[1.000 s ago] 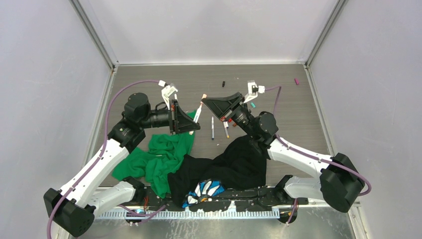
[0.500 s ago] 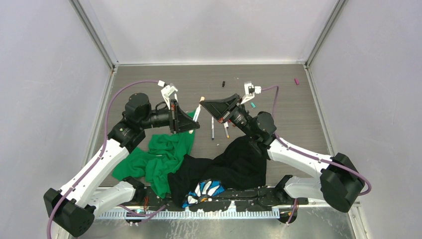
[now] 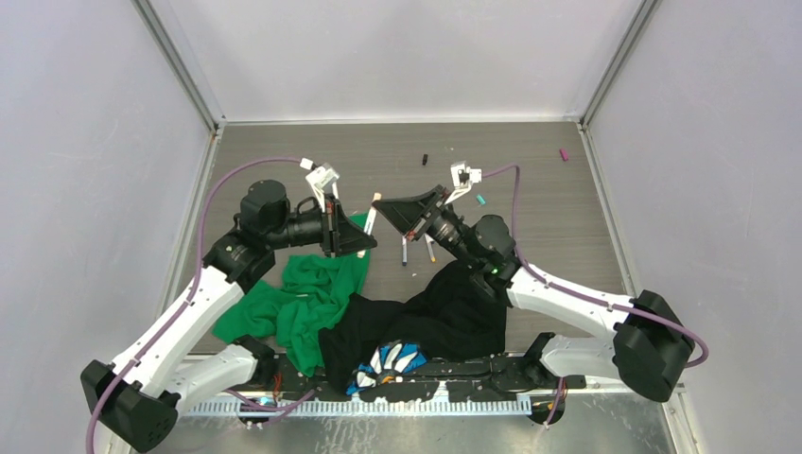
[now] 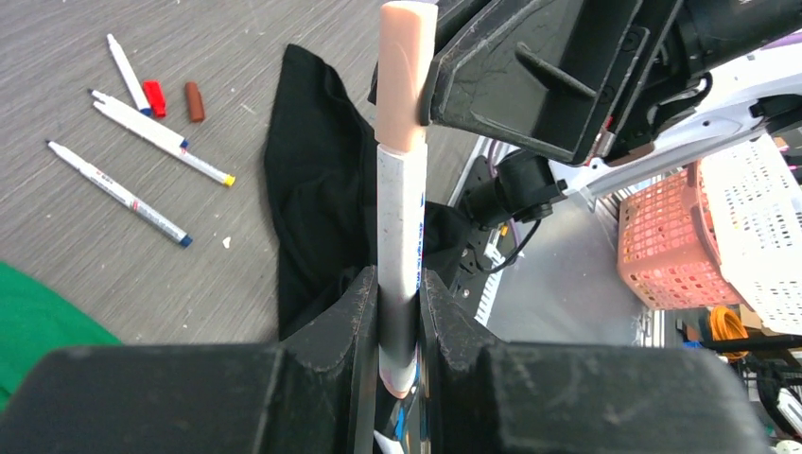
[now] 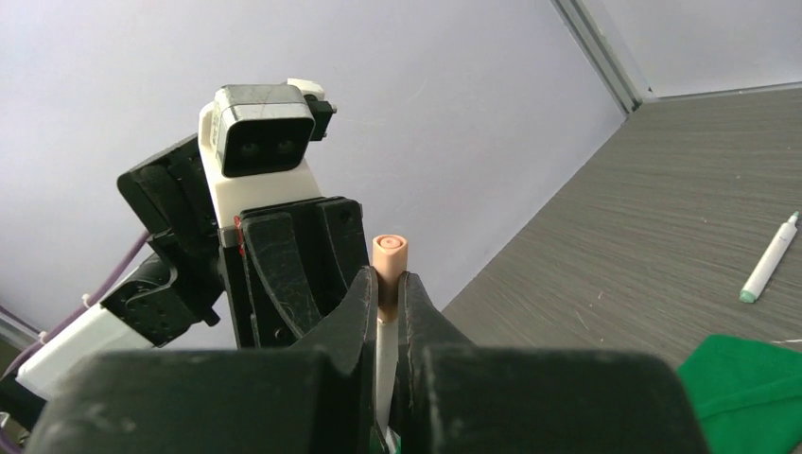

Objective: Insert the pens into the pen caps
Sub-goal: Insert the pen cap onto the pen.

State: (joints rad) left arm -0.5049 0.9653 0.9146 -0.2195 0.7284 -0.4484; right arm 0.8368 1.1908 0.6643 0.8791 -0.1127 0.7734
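Grey wood-grain surface (image 3: 567,208) is carrying the loose pens (image 4: 118,194) and spare caps (image 4: 153,97), with a green cloth (image 3: 303,293) and a black cloth (image 3: 454,303) lying near the arm bases. The left pincer (image 4: 398,284) is clamping one pen (image 4: 398,208) by its white barrel, fingers closed tight on it, while the right pincer (image 5: 386,284) is pinching shut on the peach cap (image 5: 389,251) sitting over that pen's far end. Pen axis is running straight from left to right pincer, cap coaxial with barrel, so the seating push is probably going along that line; whether the cap is fully home, cannot tell.
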